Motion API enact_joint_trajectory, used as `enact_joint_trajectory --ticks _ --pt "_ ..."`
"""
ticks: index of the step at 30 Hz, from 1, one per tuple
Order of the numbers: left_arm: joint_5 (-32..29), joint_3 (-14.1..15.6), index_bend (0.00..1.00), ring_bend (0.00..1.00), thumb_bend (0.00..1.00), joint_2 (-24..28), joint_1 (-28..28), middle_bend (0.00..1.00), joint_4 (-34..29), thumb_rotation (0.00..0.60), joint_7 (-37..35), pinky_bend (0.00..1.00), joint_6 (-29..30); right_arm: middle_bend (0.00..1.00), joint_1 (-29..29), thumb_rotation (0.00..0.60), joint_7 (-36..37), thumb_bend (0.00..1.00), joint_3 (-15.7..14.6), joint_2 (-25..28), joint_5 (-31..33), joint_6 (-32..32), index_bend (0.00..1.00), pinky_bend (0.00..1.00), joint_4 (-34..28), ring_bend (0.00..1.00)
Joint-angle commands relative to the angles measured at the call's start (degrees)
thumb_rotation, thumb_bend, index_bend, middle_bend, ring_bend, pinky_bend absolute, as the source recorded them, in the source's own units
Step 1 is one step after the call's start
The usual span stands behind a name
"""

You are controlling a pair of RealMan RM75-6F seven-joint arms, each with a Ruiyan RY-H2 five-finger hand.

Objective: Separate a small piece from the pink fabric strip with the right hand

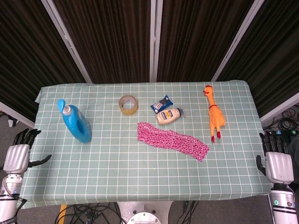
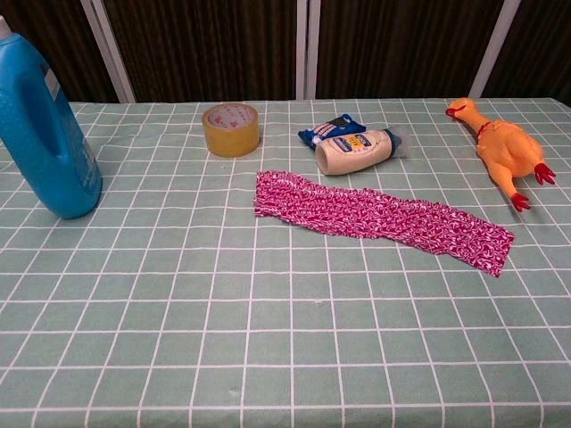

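The pink fabric strip lies flat across the middle of the green checked table, running from upper left to lower right. My right hand hangs off the table's right edge, fingers apart and empty, well away from the strip's nearer end. My left hand is off the left edge, likewise spread and holding nothing. Neither hand shows in the chest view.
A blue detergent bottle stands at the left. A tape roll, a blue packet and a lying mayonnaise bottle sit just behind the strip. A rubber chicken lies at the right.
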Motion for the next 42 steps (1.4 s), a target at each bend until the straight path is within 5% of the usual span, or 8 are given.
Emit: enact_joint_trajectory --ticks 1,3,5,9,13,21,28,42 --pt "0.07 0.13 0.14 0.02 0.13 -0.13 -0.04 0.11 0.18 0.441 -0.18 0.09 -0.25 0.08 0.0 0.6 -0.74 0.99 0.39 -1.41 -1.26 2.06 0.0 0.14 1.64 0.07" --pt "0.16 0.24 0.14 0.02 0.13 -0.13 -0.1 0.11 0.24 0.444 -0.28 0.09 -0.48 0.2 -0.16 0.6 -2.26 1.0 0.48 -2.46 -1.66 3.22 0.07 0.44 2.7 0.33" --pt "0.28 0.36 0.14 0.02 0.13 -0.05 -0.14 0.11 0.26 0.448 -0.43 0.09 -0.67 0.32 -0.28 0.6 -2.53 1.0 0.3 -2.74 -1.35 2.9 0.13 0.57 2.34 0.5" --pt "0.37 0.45 0.14 0.02 0.13 -0.03 -0.16 0.11 0.12 0.445 -0.52 0.09 -0.82 0.73 -0.2 0.6 -1.84 0.99 -0.59 -1.81 -0.59 0.43 0.14 0.64 0.4 0.67" --pt "0.51 0.57 0.14 0.02 0.13 0.01 -0.18 0.11 -0.03 0.444 -0.69 0.09 -0.98 0.9 0.26 0.6 -3.09 0.93 -1.51 -1.34 -0.43 -1.71 0.14 0.69 -1.17 0.79" --pt "0.83 0.69 0.14 0.02 0.13 0.33 -0.31 0.11 -0.68 0.442 -0.83 0.09 -1.14 0.94 3.37 0.6 -11.31 0.95 -2.97 -2.34 -0.31 -7.46 0.14 0.72 -5.79 0.82" --pt "0.88 0.56 0.14 0.02 0.13 0.97 -0.29 0.11 -1.01 0.444 -0.97 0.09 -0.97 0.94 9.04 0.6 -16.79 0.97 -1.56 -4.15 8.06 -18.58 0.11 0.72 -8.91 0.83" --pt "0.79 0.51 0.14 0.02 0.13 1.77 -0.25 0.11 -1.24 0.441 -1.88 0.09 -1.17 0.94 16.46 0.6 -22.29 0.96 -0.92 -6.46 22.61 -28.25 0.11 0.72 -9.94 0.83"
